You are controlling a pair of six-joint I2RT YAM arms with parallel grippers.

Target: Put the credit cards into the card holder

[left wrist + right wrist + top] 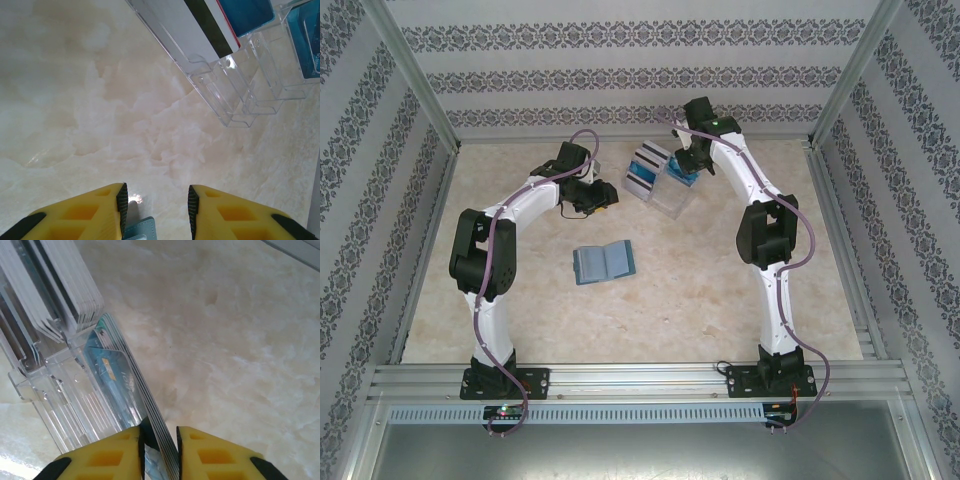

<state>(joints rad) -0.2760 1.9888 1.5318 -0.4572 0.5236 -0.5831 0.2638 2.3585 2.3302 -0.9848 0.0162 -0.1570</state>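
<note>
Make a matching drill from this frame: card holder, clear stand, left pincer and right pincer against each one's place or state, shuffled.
Things:
1. card holder
2. clear stand
3. left pincer
4. right pincer

Place or state:
A. closing on a stack of credit cards at the stand
B. lying open in the middle of the table
C. jaws apart above the table, near the stand
D. at the far side of the table, cards in its slots

Pairs: 1-B, 2-D, 3-C, 4-A

The credit cards (185, 25) are showing teal and white with black stripes, the card holder (605, 263) teal-blue, the table (700, 300) cream marbling.
</note>
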